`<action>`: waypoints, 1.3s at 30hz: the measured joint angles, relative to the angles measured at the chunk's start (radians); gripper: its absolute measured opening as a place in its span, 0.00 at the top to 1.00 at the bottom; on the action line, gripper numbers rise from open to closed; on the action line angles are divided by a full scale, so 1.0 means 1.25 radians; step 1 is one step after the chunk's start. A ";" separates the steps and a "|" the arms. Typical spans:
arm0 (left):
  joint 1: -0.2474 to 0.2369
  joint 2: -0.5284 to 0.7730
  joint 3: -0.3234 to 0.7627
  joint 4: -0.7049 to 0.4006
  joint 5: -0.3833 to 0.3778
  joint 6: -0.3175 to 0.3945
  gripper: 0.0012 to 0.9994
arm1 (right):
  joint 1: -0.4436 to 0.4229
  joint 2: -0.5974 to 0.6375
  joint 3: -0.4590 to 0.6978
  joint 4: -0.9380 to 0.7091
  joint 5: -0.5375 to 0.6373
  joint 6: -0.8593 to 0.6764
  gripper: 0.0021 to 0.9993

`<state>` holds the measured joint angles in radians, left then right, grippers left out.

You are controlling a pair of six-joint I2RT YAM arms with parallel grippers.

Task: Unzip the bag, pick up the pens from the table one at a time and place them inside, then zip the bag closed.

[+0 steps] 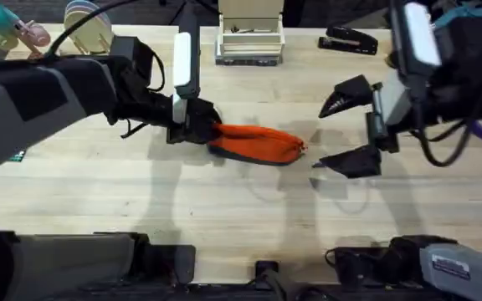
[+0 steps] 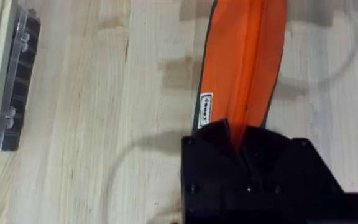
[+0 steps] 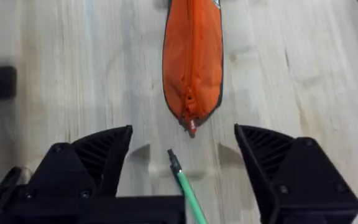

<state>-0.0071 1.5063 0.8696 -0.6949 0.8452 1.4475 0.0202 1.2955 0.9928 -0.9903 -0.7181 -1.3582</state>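
Observation:
The orange bag (image 1: 258, 144) lies lengthwise across the middle of the table (image 1: 141, 201). My left gripper (image 1: 199, 127) is shut on its left end, and the left wrist view shows the black fingers (image 2: 238, 140) clamping the fabric of the bag (image 2: 244, 62). My right gripper (image 1: 329, 132) hovers open just past the bag's right end, one finger on each side. In the right wrist view the bag (image 3: 192, 56) has its zipper pull (image 3: 192, 127) at the near tip, between the spread fingers of the right gripper (image 3: 182, 132). A light green pen (image 3: 185, 183) with a dark tip lies right below that tip.
A white organiser (image 1: 249, 38) stands at the back centre, and the left wrist view catches the organiser (image 2: 5, 81) too. A black stapler (image 1: 350, 39) lies to its right. Cups and toys (image 1: 86, 29) sit at the back left. Bare table stretches in front of the bag.

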 joint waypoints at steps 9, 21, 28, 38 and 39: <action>0.000 0.000 0.000 0.000 0.000 0.000 0.96 | 0.035 0.125 0.000 0.065 0.000 0.000 0.00; 0.000 0.000 0.000 0.000 0.000 0.000 0.96 | 0.045 0.239 0.000 0.102 0.000 0.000 0.00; 0.000 0.000 0.000 0.000 0.000 0.000 0.96 | 0.047 0.253 0.000 0.125 0.000 0.000 0.06; 0.000 0.000 0.000 0.000 0.000 0.000 0.96 | 0.053 0.253 0.000 0.132 -0.004 0.000 0.36; 0.000 0.000 0.000 0.000 0.000 0.000 0.96 | 0.054 0.253 0.000 0.134 -0.006 0.000 0.41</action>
<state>-0.0067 1.5063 0.8696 -0.6949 0.8452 1.4475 0.0879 1.6115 0.9928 -0.8228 -0.7257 -1.3584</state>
